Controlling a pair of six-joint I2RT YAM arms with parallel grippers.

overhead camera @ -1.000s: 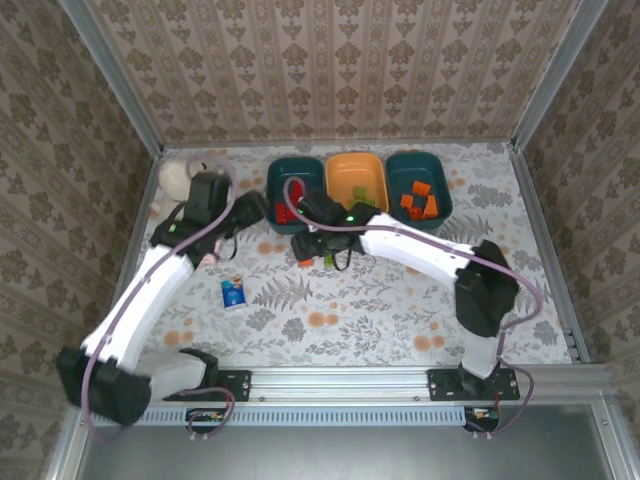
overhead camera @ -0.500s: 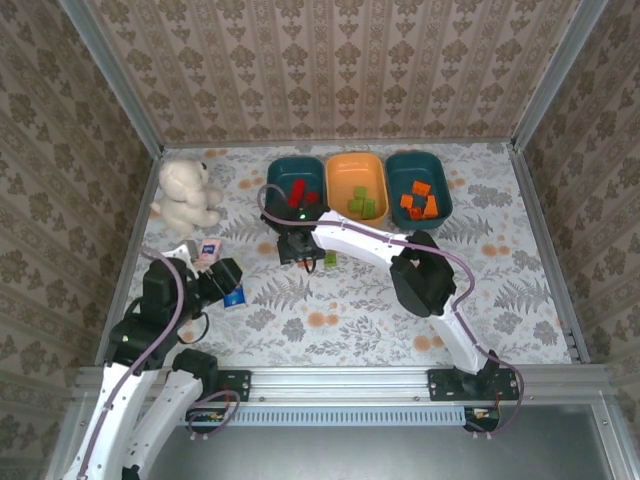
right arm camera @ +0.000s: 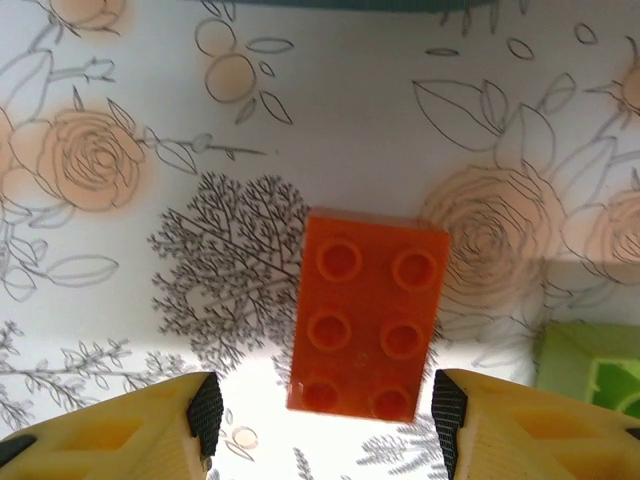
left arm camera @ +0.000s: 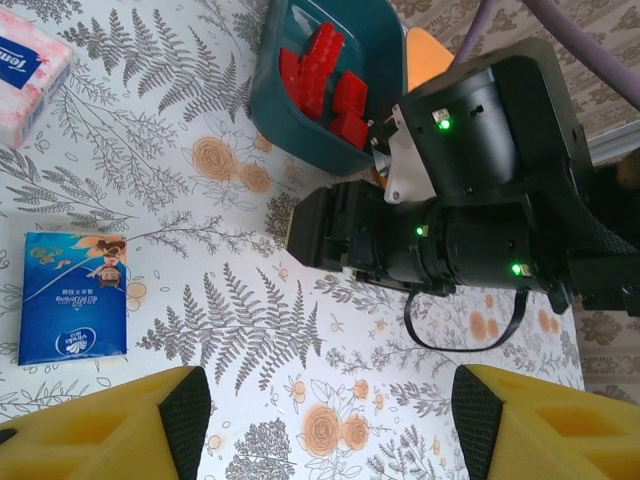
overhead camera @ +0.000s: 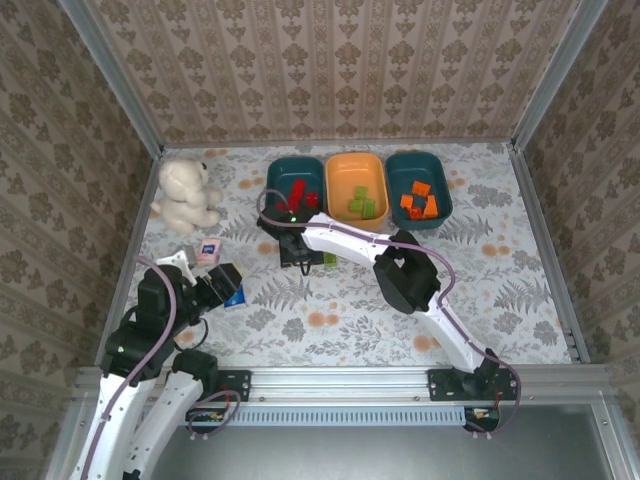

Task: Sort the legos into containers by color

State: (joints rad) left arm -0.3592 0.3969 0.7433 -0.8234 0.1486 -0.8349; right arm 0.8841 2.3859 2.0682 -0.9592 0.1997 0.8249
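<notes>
Right gripper [right arm camera: 325, 435], jaws parted, straddles an orange brick [right arm camera: 368, 325] lying flat on the table [right arm camera: 150, 80]. Its long axis runs straight ahead, so the pads would close across its narrow width (left gripper [left arm camera: 320, 425], parted and empty, stands farther off).

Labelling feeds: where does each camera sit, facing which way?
Top external: above and behind, looking down on the table; both arms show.
Left wrist: on the left gripper, facing the teal tub of red bricks; fingertips show.
Right wrist: right gripper, straight down on an orange brick between its fingertips.
Shared: top and left wrist show that tub.
</notes>
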